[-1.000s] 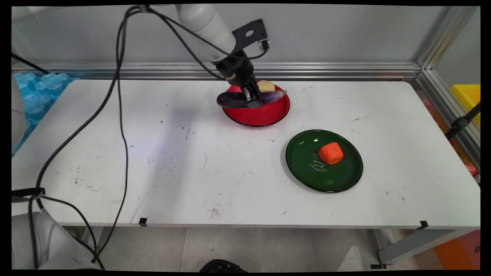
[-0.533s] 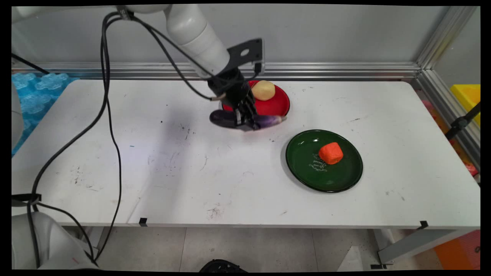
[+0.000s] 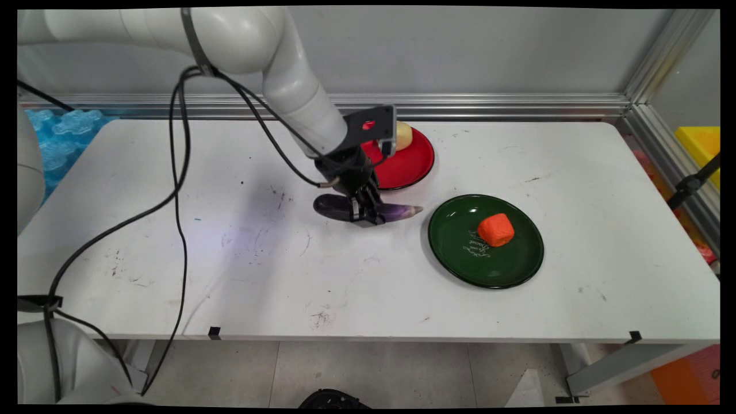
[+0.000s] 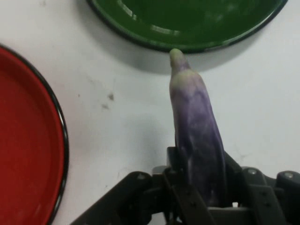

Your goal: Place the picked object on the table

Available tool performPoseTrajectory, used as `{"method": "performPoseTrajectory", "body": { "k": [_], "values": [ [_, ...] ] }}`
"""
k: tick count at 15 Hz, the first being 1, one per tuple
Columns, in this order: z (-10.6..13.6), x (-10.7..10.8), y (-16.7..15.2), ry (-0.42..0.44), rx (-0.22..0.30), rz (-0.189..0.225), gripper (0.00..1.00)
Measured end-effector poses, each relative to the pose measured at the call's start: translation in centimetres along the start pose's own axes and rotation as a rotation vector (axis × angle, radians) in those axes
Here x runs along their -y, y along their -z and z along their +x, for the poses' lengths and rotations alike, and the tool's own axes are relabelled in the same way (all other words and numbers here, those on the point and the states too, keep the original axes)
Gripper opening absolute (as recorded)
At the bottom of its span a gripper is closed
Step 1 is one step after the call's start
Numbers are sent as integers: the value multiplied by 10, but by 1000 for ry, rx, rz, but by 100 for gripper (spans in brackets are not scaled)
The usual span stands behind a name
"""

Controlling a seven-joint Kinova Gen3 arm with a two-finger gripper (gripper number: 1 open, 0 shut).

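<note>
The purple eggplant [image 3: 368, 209] is clamped crosswise in the closed gripper [image 3: 363, 211], just in front of the red plate [image 3: 409, 167]. Its pale tip is aimed at the green plate [image 3: 454, 253], where an orange block [image 3: 496, 229] sits. The grip should be kept firm and the eggplant level, clear of the rims; beyond, a yellowish potato [image 3: 404, 135] lies on the red plate.

Eggplant [image 3: 397, 212]: purple, paling to a greenish-cream tip; end effector [image 3: 363, 215]: black; plate [image 3: 411, 164]: red with a black rim; plate [image 3: 460, 253]: dark green with a black rim and pale script lettering; block [image 3: 495, 229]: orange; potato [image 3: 403, 135]: pale yellow; tabletop [image 3: 287, 276]: white, scuffed.
</note>
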Motion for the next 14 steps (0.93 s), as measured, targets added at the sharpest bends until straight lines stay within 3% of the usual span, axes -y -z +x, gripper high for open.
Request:
{"method": "performPoseTrajectory", "body": {
  "k": [6, 11, 12, 14],
  "values": [
    [-19, 6, -40, 20, 22, -6, 0],
    [-27, 9, -58, 32, 5, -15, 0],
    [-28, 9, -59, 33, -3, -17, 100],
    [-31, 10, -60, 34, -15, -19, 100]
  ]
}}
